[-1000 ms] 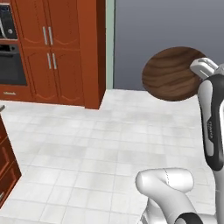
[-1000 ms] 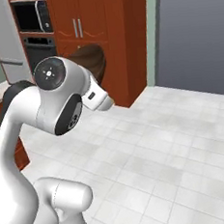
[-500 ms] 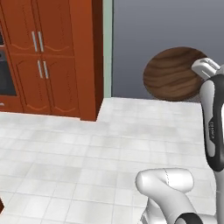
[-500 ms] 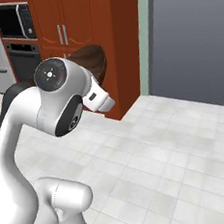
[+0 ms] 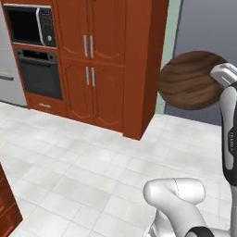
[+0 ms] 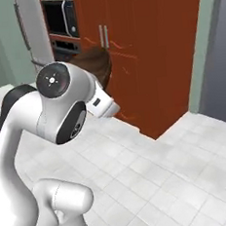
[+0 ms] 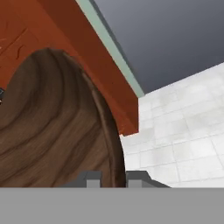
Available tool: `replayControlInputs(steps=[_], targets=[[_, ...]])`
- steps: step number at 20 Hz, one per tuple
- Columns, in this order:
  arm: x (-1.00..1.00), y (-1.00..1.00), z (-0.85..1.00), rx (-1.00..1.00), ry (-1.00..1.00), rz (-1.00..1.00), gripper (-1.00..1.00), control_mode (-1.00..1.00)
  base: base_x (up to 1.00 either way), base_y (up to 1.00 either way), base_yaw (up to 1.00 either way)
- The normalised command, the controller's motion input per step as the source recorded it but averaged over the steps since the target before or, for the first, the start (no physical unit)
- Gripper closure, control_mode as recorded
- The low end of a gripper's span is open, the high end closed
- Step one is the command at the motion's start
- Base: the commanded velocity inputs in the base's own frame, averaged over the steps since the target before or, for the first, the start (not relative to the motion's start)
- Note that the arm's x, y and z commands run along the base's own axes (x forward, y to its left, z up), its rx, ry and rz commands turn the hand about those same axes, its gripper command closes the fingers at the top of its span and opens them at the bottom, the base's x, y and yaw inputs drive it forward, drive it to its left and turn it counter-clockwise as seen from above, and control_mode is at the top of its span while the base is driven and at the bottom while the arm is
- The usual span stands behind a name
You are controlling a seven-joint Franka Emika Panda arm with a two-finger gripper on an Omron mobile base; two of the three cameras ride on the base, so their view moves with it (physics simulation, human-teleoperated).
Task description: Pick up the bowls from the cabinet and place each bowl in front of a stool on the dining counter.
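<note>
Carrying the dark wood-grain bowl (image 5: 190, 79) across the kitchen is the step in hand, judging by how things lie: the bowl rides high at the upper right of the left base view, well clear of the white tiled floor (image 5: 92, 171), with the arm's white wrist at its right edge. In the hand view the bowl (image 7: 52, 127) takes up the left half of the frame, its rim running down between the two finger tips of the gripper (image 7: 113, 177) — the fingers are clenched on that rim, one tip to each side of the wall. In the right base view only a brown sliver of the bowl (image 6: 97, 66) shows above and behind the arm's big white joint. Tall red-brown pantry cabinets (image 5: 111, 60) with paired silver handles stand at the upper middle of the left base view, with a microwave (image 5: 28, 25) and a black oven (image 5: 39, 73) at upper left. The next move probably calls for the base to bring the marble-topped dining counter and a stool into view; then the arm must lower the bowl level onto the top in front of that stool before letting go. A rim grip leaves the bowl hanging tilted, so a slow set-down seems wise.
</note>
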Motion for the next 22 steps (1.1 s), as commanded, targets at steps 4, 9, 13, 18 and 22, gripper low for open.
replayControlInputs(steps=[4, 9, 13, 18, 22], targets=[[0.00, 0.00, 0.00, 0.00, 0.00, 0.00, 1.00, 1.00, 1.00, -0.05, 0.78], [0.00, 0.00, 0.00, 0.00, 0.00, 0.00, 1.00, 1.00, 1.00, -0.43, 0.64], [0.00, 0.00, 0.00, 0.00, 0.00, 0.00, 1.00, 1.00, 1.00, -0.62, 0.50], [0.00, 0.00, 0.00, 0.00, 0.00, 0.00, 1.00, 1.00, 1.00, -0.44, 0.42], [0.00, 0.00, 0.00, 0.00, 0.00, 0.00, 1.00, 1.00, 1.00, -0.21, 0.27]])
